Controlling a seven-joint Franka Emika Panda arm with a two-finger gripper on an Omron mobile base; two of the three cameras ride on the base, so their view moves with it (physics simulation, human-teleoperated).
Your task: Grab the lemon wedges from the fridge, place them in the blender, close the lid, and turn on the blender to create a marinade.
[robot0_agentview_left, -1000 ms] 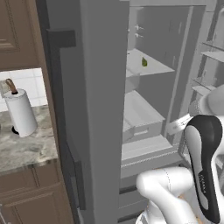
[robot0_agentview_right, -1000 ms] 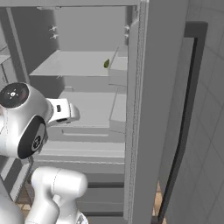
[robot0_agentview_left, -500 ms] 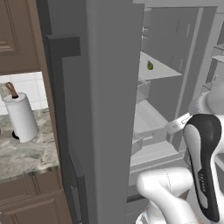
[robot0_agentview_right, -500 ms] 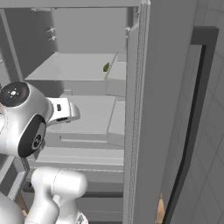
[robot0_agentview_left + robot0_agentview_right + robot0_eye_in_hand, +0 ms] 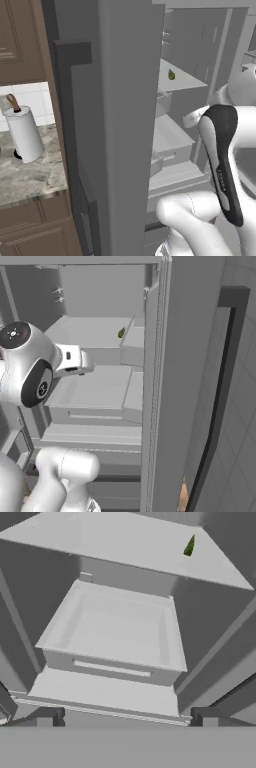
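Grey shelving and a pale open drawer [image 5: 115, 632] make up the interior of the tall grey metallic fridge [image 5: 125, 125], whose open doors stand at either side. One tiny yellow-green lemon wedge [image 5: 189, 547] lies on the flat grey shelf [image 5: 115, 539] above the drawer, near that shelf's far corner, at about one o'clock in the hand view; it also shows as a small green speck at [image 5: 171, 75] and [image 5: 121, 333]. The two-finger gripper [image 5: 125, 718] points into the fridge, its dark fingertips [image 5: 47, 717] spread wide apart with nothing between them, well apart from the wedge. At nine o'clock in the left base view, a white paper-towel roll [image 5: 24, 134] stands on a mottled stone counter [image 5: 30, 175] under brown wooden cabinets [image 5: 20, 45].
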